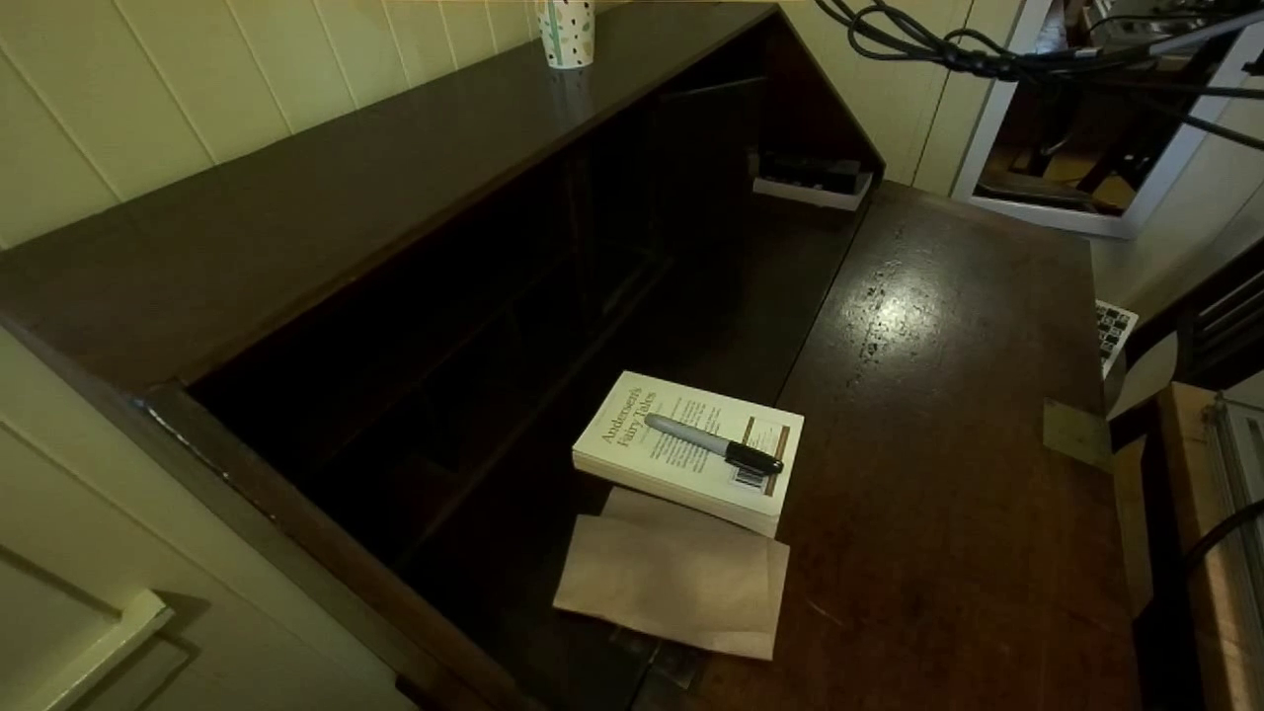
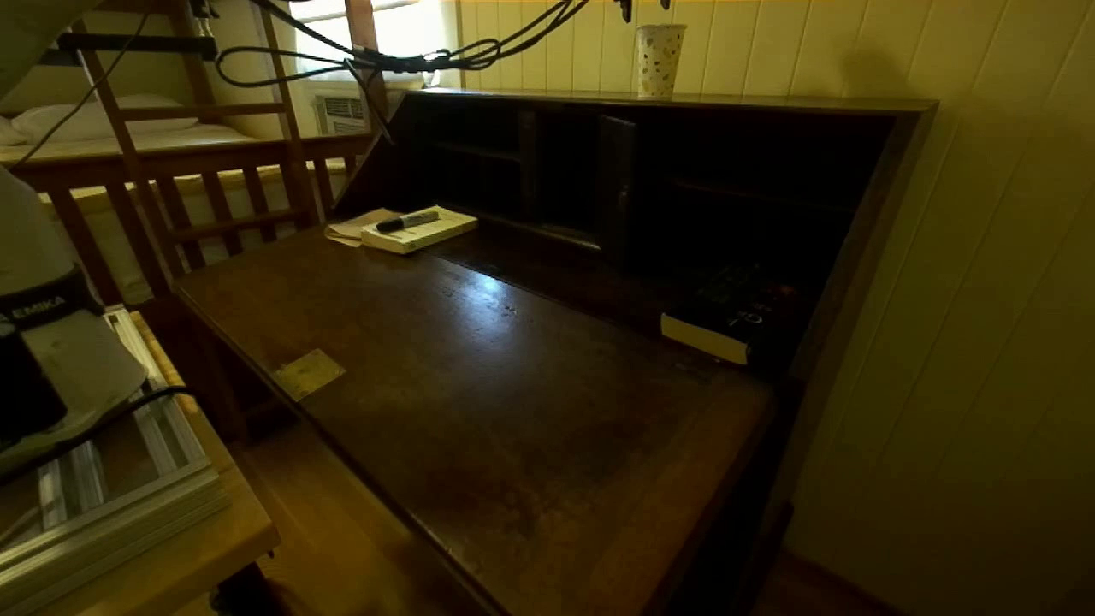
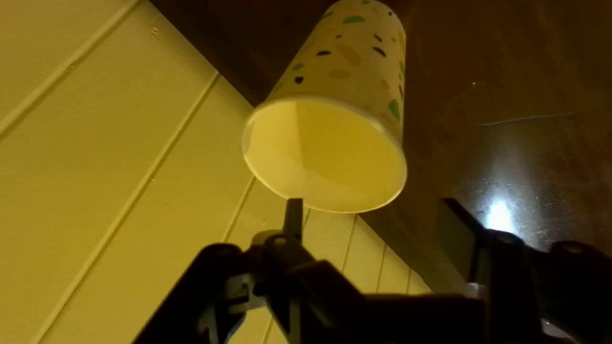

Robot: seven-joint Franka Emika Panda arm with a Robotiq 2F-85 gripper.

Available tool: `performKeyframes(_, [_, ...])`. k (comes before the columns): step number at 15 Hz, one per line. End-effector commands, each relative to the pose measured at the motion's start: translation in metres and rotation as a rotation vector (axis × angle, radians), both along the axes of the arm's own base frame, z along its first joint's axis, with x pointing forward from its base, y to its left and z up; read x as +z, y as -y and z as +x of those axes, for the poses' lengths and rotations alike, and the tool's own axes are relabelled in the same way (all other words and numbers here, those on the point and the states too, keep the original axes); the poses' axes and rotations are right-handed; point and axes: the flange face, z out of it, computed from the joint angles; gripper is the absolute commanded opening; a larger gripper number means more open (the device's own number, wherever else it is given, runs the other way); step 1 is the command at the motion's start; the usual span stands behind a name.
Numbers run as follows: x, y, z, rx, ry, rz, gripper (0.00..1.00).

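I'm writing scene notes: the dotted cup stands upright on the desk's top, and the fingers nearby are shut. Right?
Not quite: the fingers are open, with a gap between them, as the wrist view shows. The dotted cup does stand upright on the desk's top.

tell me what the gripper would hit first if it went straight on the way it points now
The gripper would probably meet the speckled cup below it, open end first; the depth between them is unclear.
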Motion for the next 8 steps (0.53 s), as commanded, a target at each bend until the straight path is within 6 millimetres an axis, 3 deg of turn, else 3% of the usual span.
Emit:
performKeyframes(1, [0.016, 0.002, -0.005, -0.044, 0.010, 0.000, 0.99])
performKeyframes(8, [0.041, 0.017, -0.018, -0.328, -0.061, 0.139, 1.00])
